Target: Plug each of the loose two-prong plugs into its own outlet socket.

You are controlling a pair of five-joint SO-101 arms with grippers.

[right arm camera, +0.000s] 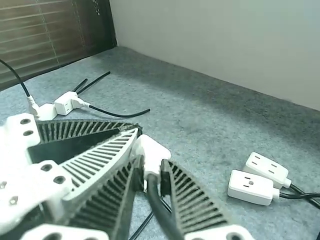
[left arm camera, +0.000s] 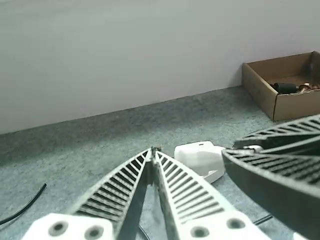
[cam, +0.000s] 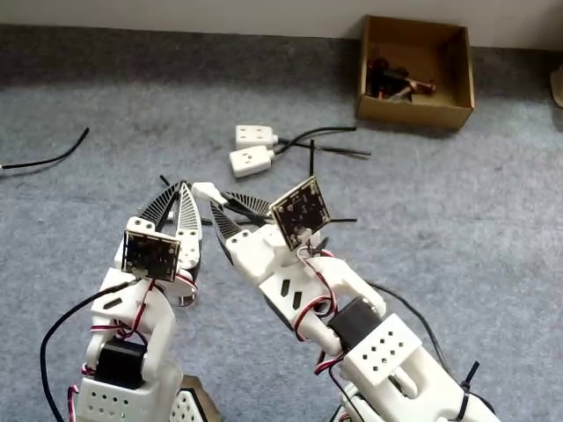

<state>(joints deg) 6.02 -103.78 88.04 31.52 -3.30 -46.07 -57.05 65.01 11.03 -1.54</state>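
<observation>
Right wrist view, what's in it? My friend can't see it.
The right gripper pinches a white plug with a black cord. Two white outlet sockets lie side by side on the grey carpet, nothing plugged in.

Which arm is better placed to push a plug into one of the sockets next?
Right, probably. The right gripper is shut on the white plug, and both outlet sockets lie on the carpet ahead of it. The left gripper is shut beside the plug, with nothing visible in it.
</observation>
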